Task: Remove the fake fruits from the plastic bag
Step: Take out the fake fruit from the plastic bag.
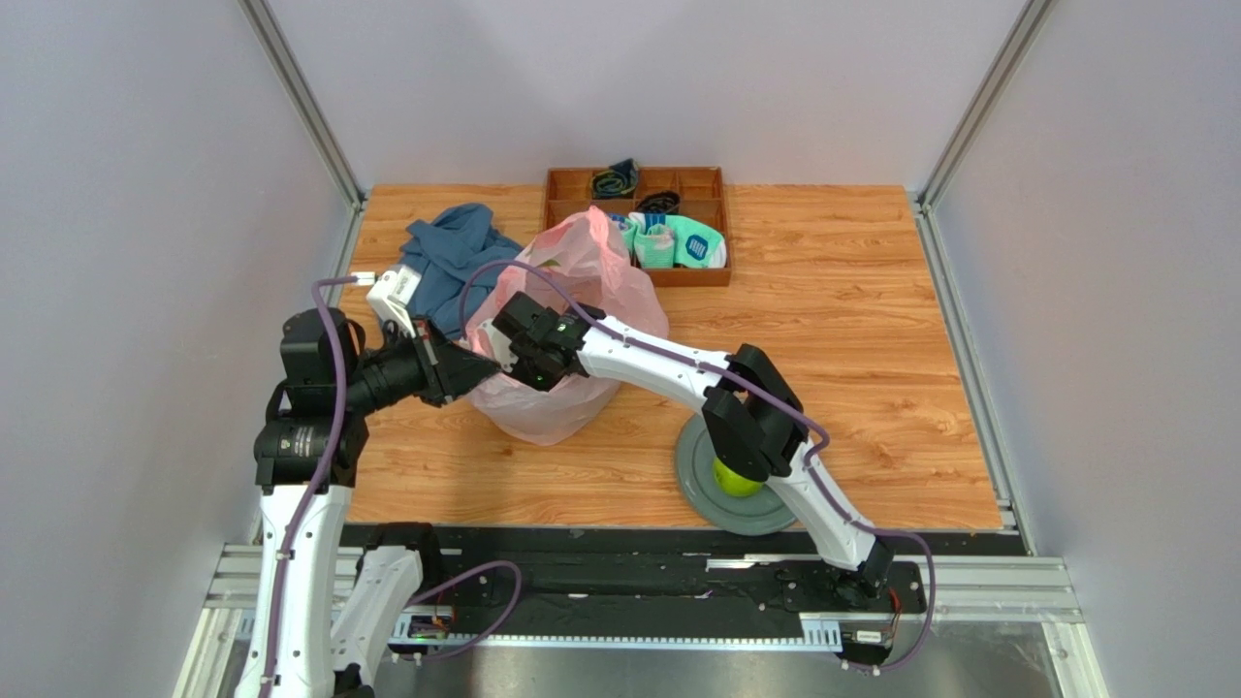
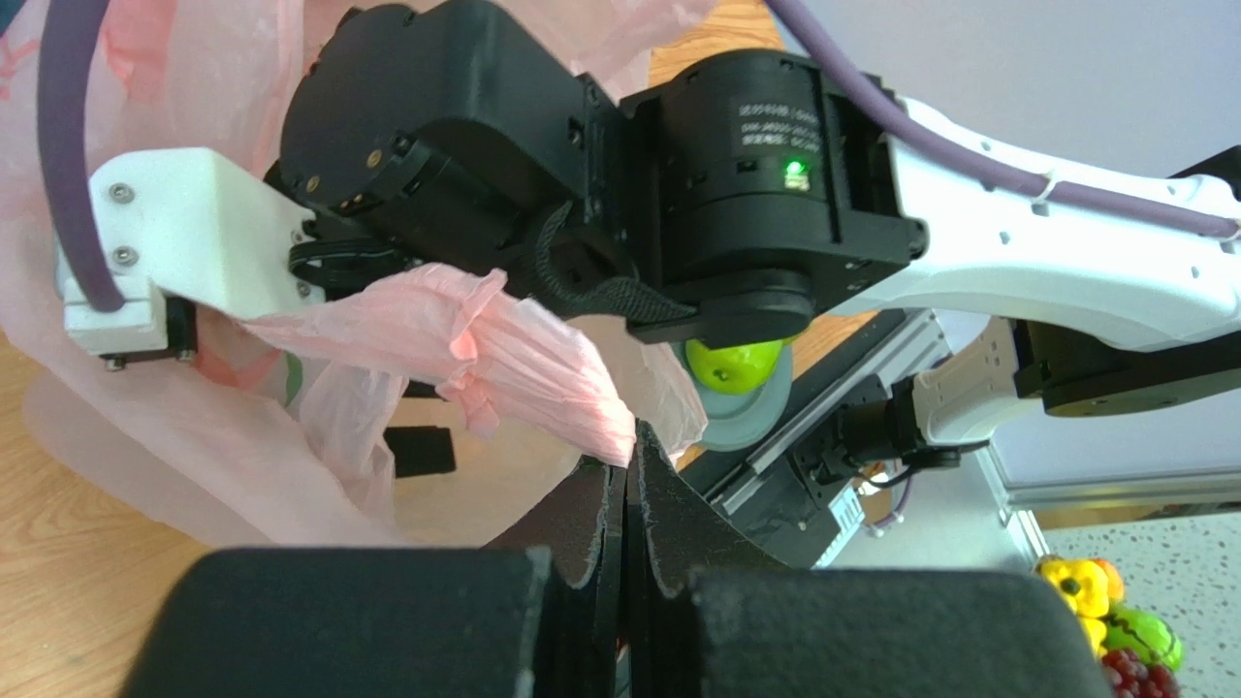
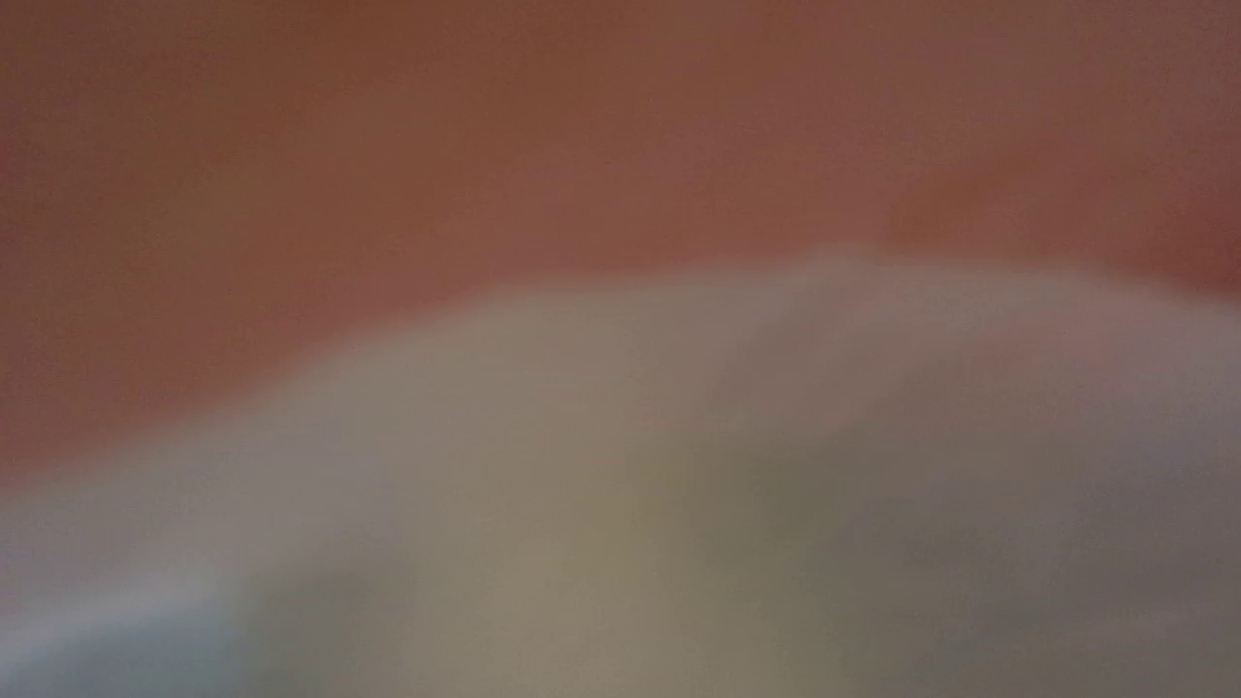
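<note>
The pink plastic bag (image 1: 561,313) stands left of the table's centre and fills the left of the left wrist view (image 2: 481,349). My left gripper (image 1: 469,372) is shut on a fold of the bag's rim, its fingertips (image 2: 648,458) pressed together on the pink film. My right gripper's black wrist (image 1: 528,343) reaches into the bag's mouth from the right, and its fingers are hidden inside. The right wrist view is only a pink and whitish blur. A green apple (image 1: 736,477) lies on the grey plate (image 1: 699,487) under the right arm; the apple also shows in the left wrist view (image 2: 740,364).
A blue cloth (image 1: 452,247) lies behind the bag at the left. A wooden tray (image 1: 707,182) at the back holds teal-and-white socks (image 1: 673,240) and dark cables. More plastic fruit (image 2: 1115,618) lies off the table at the lower right of the left wrist view.
</note>
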Robot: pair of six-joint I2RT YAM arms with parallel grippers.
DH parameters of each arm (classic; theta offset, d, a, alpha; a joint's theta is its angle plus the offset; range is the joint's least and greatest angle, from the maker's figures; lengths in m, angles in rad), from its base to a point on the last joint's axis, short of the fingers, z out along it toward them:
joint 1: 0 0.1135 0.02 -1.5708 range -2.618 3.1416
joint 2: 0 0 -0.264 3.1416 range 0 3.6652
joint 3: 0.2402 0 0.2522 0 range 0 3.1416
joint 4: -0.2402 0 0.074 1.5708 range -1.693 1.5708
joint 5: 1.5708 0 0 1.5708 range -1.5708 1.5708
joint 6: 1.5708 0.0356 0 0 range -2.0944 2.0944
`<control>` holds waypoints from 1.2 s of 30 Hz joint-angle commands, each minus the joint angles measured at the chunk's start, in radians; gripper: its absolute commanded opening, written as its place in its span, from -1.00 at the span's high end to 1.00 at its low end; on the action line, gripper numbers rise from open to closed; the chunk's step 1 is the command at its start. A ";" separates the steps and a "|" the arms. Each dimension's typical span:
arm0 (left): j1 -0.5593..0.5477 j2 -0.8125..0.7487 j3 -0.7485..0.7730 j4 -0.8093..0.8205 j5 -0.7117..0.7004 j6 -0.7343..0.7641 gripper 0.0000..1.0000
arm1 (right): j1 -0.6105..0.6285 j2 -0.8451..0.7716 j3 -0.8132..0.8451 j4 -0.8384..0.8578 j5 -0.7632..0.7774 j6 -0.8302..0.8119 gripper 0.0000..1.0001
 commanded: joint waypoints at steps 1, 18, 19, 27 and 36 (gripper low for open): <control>0.010 0.000 -0.002 0.059 0.011 -0.020 1.00 | 0.005 0.025 -0.018 0.069 0.128 -0.033 -0.90; 0.010 0.045 -0.047 0.126 -0.062 -0.024 1.00 | -0.013 -0.160 0.167 -0.250 -0.047 -0.218 -0.11; 0.010 0.051 -0.045 0.134 -0.068 -0.021 1.00 | -0.016 -0.181 0.172 -0.276 -0.067 -0.261 -0.10; 0.008 0.154 -0.033 0.235 -0.113 -0.026 1.00 | -0.104 -0.494 -0.034 -0.330 -0.160 -0.376 -0.09; 0.010 0.252 0.011 0.309 -0.088 -0.087 1.00 | -0.185 -0.645 -0.081 -0.184 -0.437 -0.341 -0.17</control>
